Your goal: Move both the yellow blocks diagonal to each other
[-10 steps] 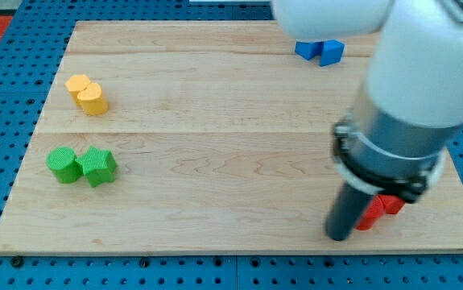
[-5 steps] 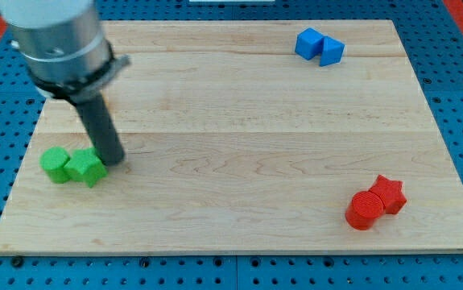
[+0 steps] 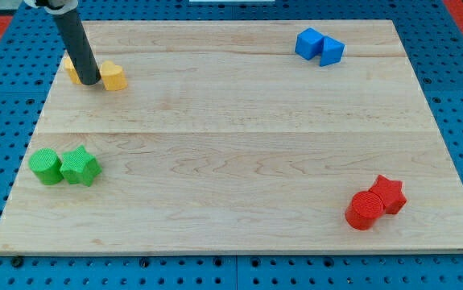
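Near the surface's (image 3: 215, 161) top-left corner, my tip (image 3: 89, 82), a bare rod grasping nothing, stands wedged between both yellow blocks, one (image 3: 114, 77) touching its right, the other (image 3: 70, 68) partly hidden up-left behind it.

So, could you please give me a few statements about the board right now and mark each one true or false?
1. My tip sits between the two yellow blocks. True: one yellow block lies to the view's right of it, the other yellow block peeks out on its left.
2. The red star is alone at the view's top left. False: it touches the red cylinder at the bottom right.
3. The green cylinder and green star touch. True.
4. The blue blocks lie at the view's bottom. False: they are at the top right.
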`<act>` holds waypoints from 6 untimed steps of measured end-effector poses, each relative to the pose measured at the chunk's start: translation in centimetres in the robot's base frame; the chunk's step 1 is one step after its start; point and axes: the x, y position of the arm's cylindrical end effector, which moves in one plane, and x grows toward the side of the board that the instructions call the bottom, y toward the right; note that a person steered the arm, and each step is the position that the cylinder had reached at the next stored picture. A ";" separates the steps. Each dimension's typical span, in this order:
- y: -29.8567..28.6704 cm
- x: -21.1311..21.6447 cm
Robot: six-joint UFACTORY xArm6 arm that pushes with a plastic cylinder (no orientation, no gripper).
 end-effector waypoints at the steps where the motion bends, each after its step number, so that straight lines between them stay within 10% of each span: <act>1: -6.5 0.4; 4: -2.0 -8.3; 6: -8.0 -2.8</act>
